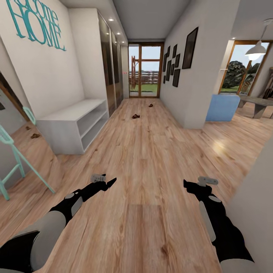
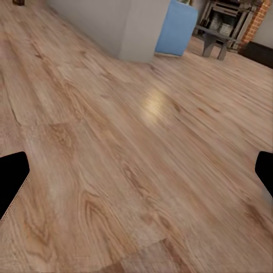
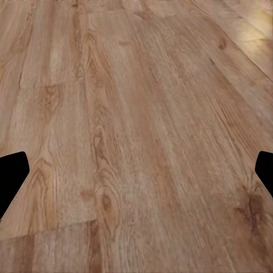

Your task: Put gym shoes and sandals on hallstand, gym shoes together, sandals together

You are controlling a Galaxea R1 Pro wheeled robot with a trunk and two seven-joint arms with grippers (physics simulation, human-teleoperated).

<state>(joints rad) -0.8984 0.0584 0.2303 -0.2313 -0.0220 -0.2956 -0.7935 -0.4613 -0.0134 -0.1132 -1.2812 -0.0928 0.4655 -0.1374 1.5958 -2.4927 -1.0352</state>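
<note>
- Two grippers, mine: left gripper [image 1: 110,183] and right gripper [image 1: 186,184], both spread, holding nothing, well above the floor [image 1: 151,159].
- One white rack [image 1: 72,125], left wall.
- Two brown sandals far down the corridor: near sandal [image 1: 135,116], far sandal [image 1: 150,105]. I should drive straight, arms tucked.

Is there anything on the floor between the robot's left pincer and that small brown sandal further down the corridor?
No. In the head view, only bare wood floor lies between the left pincer and the nearer sandal.
</note>
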